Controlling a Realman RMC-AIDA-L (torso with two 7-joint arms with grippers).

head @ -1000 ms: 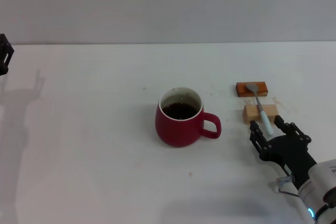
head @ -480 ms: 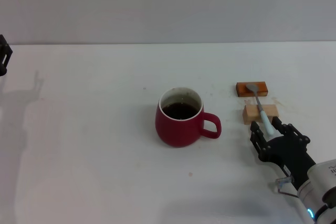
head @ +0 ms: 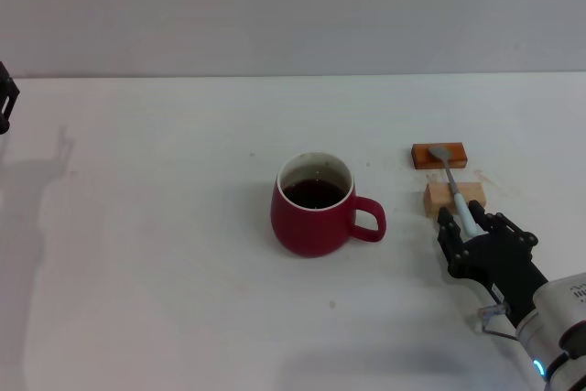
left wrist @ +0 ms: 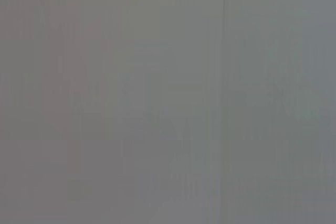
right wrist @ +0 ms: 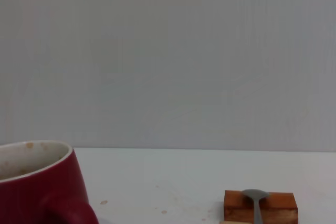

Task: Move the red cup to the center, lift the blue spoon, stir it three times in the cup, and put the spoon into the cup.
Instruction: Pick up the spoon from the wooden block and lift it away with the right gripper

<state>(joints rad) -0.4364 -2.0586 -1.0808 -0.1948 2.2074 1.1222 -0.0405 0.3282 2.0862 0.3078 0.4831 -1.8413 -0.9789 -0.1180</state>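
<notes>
Now | red cup [head: 312,205] upright mid-worktop [head: 165,226], handle toward right gripper [head: 469,222] | blue spoon [head: 455,186] across orange block [head: 439,155] and pale block [head: 453,197] | right jaws closing around spoon handle tip | left gripper [head: 5,98] at far edge, state unclear

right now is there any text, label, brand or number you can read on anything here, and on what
None: no readable text in any view.
red cup: plain glaze, no print.
blue spoon: no marking visible.
orange-brown block and pale wooden block: bare.
right gripper, at the spoon's handle: no label visible.
left gripper, at the table's far left edge: none visible.
</notes>
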